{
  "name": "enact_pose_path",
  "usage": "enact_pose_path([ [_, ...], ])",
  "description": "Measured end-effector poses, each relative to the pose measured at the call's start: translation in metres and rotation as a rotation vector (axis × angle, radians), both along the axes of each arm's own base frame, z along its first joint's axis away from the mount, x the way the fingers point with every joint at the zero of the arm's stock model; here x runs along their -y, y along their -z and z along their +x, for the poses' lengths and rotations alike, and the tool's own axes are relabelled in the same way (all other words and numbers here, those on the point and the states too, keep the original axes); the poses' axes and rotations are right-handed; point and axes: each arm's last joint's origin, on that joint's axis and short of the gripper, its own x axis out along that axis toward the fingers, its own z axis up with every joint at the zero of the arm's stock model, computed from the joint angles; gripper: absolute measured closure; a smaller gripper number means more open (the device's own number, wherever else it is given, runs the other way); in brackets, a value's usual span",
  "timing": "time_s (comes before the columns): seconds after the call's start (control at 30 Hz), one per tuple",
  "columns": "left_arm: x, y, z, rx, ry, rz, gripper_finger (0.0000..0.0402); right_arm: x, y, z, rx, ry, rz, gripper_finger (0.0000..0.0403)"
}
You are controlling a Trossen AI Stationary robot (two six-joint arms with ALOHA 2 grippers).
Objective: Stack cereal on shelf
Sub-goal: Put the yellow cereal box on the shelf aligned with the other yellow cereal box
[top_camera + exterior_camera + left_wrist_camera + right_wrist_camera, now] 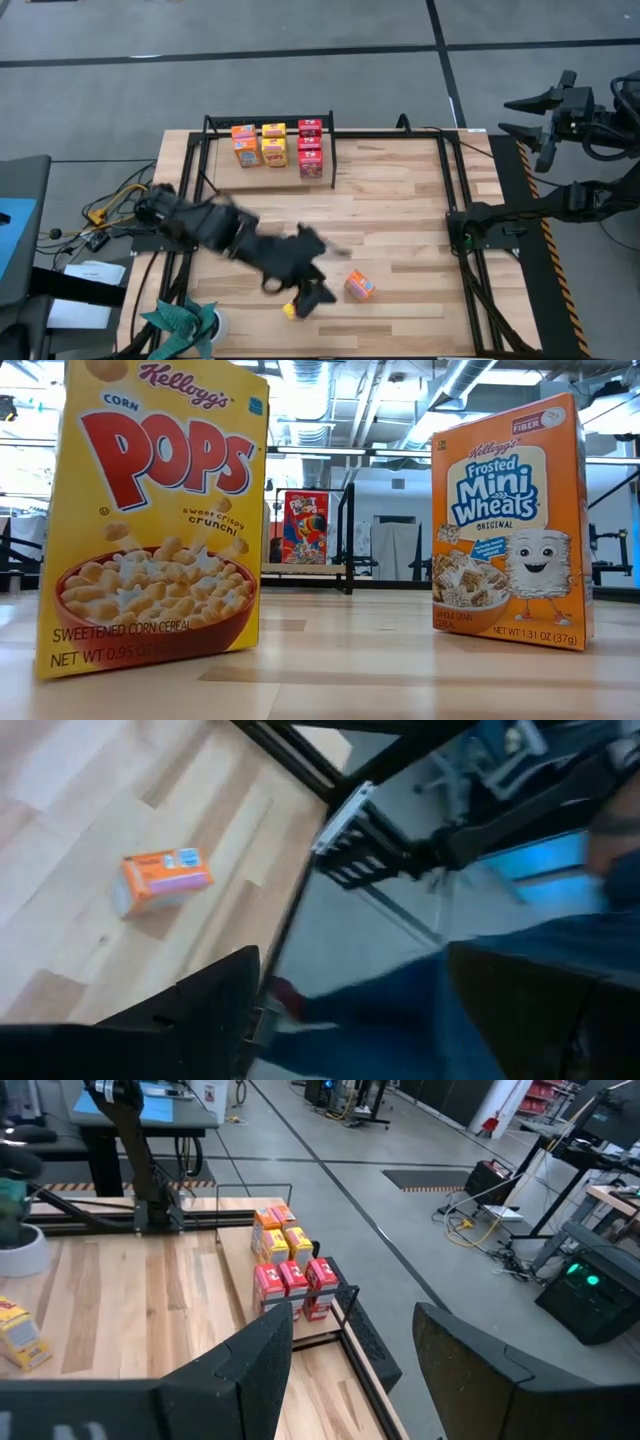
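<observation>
Right now your left gripper [305,295] hangs high over the near part of the table [400,200], well away from the shelf [268,125] at the far edge. Its fingers stand spread with nothing between them. A yellow cereal box [289,310] stands well below its tips, and an orange cereal box [360,286] stands upright just to the right of that, apart from the fingers.

On the shelf you have the stacked cereal [275,146]: orange and yellow boxes on the left part of the board, red ones at its right end, all close together. From the right wrist view the same cluster [289,1270] sits inside the black frame.

Your right gripper [545,115] waits off the table, beyond the shelf's right side, with its jaws apart and empty.

At table height, a Corn Pops box [150,520] and a Frosted Mini Wheats box [508,520] stand upright, with a red box [305,527] on the shelf behind them.
</observation>
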Motion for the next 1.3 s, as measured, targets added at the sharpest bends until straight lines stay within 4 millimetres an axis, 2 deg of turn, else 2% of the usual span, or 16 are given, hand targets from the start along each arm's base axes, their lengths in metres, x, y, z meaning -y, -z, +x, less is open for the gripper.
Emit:
enact_pose_path([
  [0.13, 0.028, 0.026, -0.003, -0.077, -0.056, 0.167, 0.009, 0.0, 0.0, 0.0, 0.0, 0.0, 0.0, 0.0171],
  [0.27, 0.034, 0.059, 0.005, -0.257, -0.094, 0.245, 0.009, 0.0, 0.0, 0.0, 0.0, 0.0, 0.0, 0.0171],
  [0.47, 0.047, 0.113, 0.031, -0.474, -0.042, 0.217, 0.009, 0.0, 0.0, 0.0, 0.004, 0.003, 0.008, 0.0171],
  [0.57, 0.05, 0.13, 0.038, -0.54, -0.013, 0.221, 0.009, 0.0, 0.0, 0.0, 0.004, 0.003, 0.009, 0.0171],
  [0.7, 0.046, 0.138, 0.032, -0.638, -0.044, 0.272, 0.009, 0.0, 0.0, 0.0, 0.004, 0.003, 0.009, 0.0171],
  [0.87, 0.041, 0.139, 0.026, -0.731, -0.133, 0.241, 0.009, 0.0, 0.0, 0.0, 0.004, 0.003, 0.009, 0.0171],
  [0.97, 0.047, 0.15, 0.034, -0.735, -0.132, 0.203, 0.009, 0.0, 0.0, 0.0, 0.004, 0.003, 0.009, 0.0171],
  [1.13, 0.058, 0.18, 0.05, -0.774, -0.047, 0.176, 0.009, 0.001, 0.001, 0.002, -0.007, 0.003, 0.012, 0.0171],
  [1.3, 0.051, 0.173, 0.044, -0.793, -0.096, 0.228, 0.0091, 0.001, 0.001, 0.003, -0.008, 0.003, 0.012, 0.0171],
])
